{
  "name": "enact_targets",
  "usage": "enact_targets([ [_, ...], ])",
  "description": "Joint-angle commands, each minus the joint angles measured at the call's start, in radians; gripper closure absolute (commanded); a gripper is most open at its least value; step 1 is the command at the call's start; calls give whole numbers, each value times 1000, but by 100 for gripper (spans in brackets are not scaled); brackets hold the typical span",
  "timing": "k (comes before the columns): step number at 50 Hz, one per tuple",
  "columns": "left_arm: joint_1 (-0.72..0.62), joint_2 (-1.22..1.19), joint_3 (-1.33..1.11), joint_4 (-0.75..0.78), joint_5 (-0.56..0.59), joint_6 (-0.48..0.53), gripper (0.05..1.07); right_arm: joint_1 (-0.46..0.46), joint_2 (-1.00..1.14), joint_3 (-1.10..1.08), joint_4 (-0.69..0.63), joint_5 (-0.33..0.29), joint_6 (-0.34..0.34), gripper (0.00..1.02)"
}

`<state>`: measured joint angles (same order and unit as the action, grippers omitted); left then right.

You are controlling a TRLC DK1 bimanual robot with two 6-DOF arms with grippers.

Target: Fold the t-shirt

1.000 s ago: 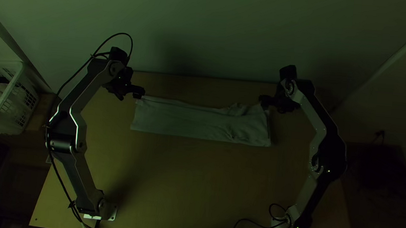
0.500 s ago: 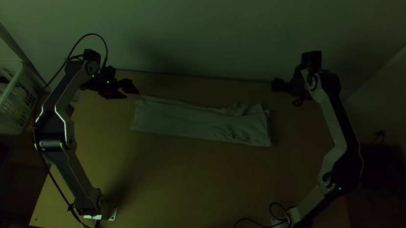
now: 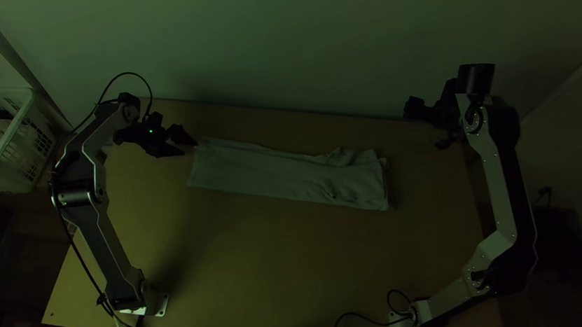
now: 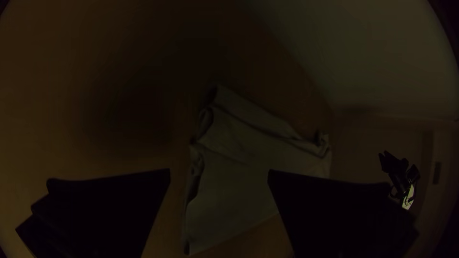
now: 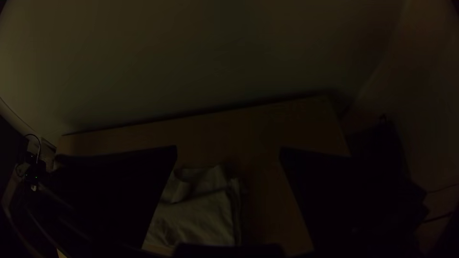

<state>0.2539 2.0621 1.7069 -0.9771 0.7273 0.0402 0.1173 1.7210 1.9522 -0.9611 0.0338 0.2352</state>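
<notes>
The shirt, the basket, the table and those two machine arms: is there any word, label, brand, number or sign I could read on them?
None that can be read: no legible text on the shirt, the basket, the table, the left arm or the right arm.

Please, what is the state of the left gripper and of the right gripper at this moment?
Left black two-fingered gripper: open, holding nothing.
Right black two-fingered gripper: open, holding nothing.
</notes>
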Motion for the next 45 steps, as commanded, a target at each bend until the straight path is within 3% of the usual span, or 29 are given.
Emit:
enact_targets([
  [1,12,36,-43,9,37,44,10,2,-40,-1,-4,-6,21,4],
  [17,-2,98,-78,75,57,69,10,12,-69,-30,-4,-6,23,4],
  [27,-77,102,-113,98,57,61,10,22,-74,-32,-4,-5,24,4],
  [45,-263,76,-171,250,21,-111,10,44,-95,-58,-4,-6,32,4],
])
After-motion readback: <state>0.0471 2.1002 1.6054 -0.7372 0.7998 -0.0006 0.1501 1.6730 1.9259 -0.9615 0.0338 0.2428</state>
